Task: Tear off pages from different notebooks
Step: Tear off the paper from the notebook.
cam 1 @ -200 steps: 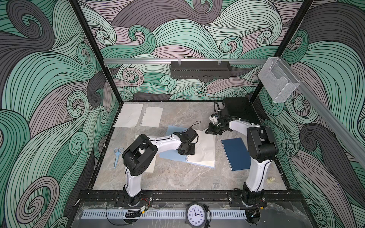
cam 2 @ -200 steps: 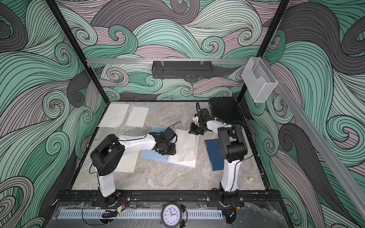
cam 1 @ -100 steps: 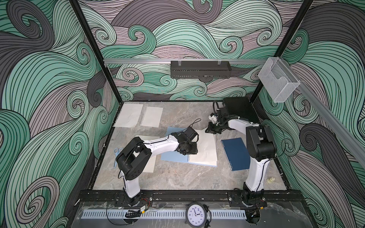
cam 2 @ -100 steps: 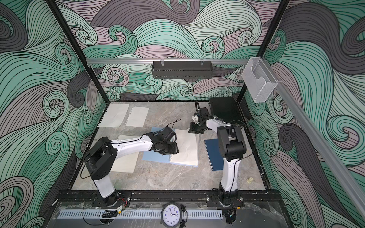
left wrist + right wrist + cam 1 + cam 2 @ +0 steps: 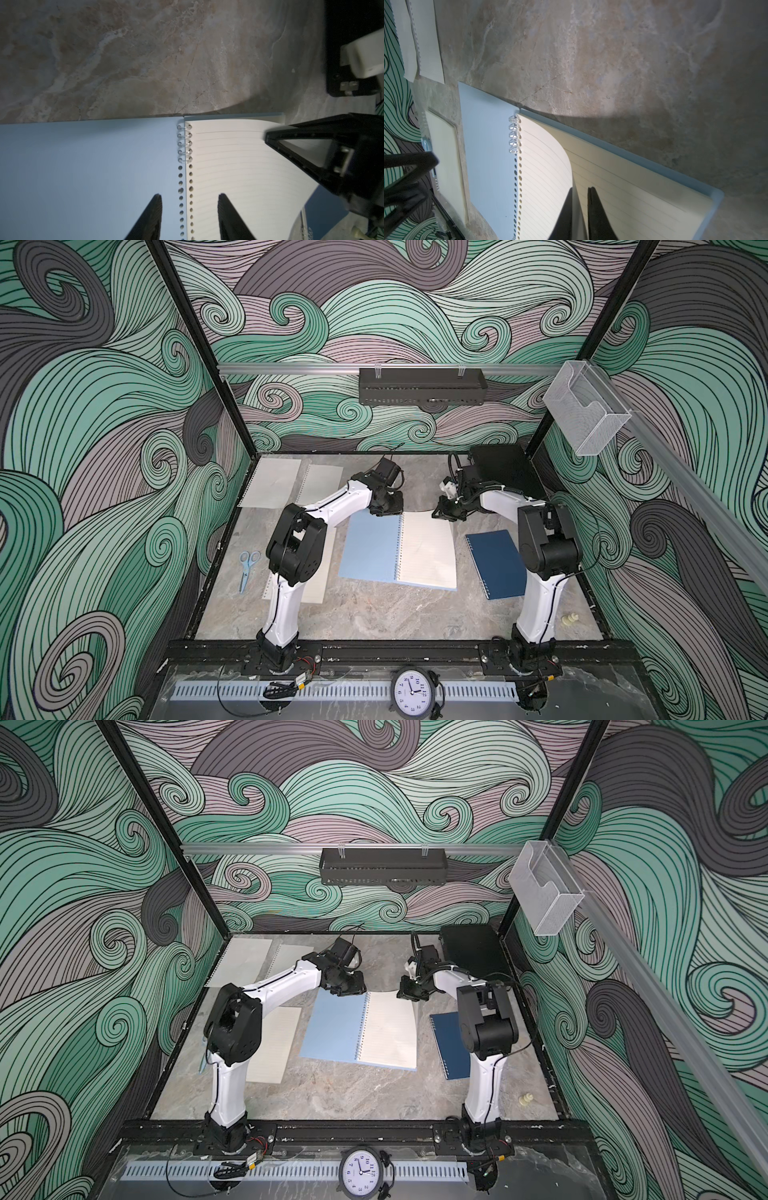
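Observation:
The light blue notebook (image 5: 370, 547) lies open in the middle of the table, cover flat and a lined page (image 5: 428, 551) uppermost. My left gripper (image 5: 190, 207) is open over its far end, one finger above the cover and one above the page, on either side of the hole row and the clear coil (image 5: 184, 143). My right gripper (image 5: 581, 207) is shut on the far outer corner of the top page (image 5: 548, 166), which curls up off the sheet below. The dark navy notebook (image 5: 496, 564) lies closed to the right. The cream notebook (image 5: 274, 1044) lies under my left arm.
Two loose pages (image 5: 274, 483) (image 5: 324, 485) lie at the back left. Blue scissors (image 5: 248, 568) rest by the left wall. A flat black case (image 5: 505, 468) fills the back right corner, behind my right arm. A small pale object (image 5: 569, 619) lies front right.
My left gripper has moved from the middle of the spine to the notebook's far end, and its jaws have narrowed a little. The notebook now lies squarer. The right gripper has stayed at the page corner.

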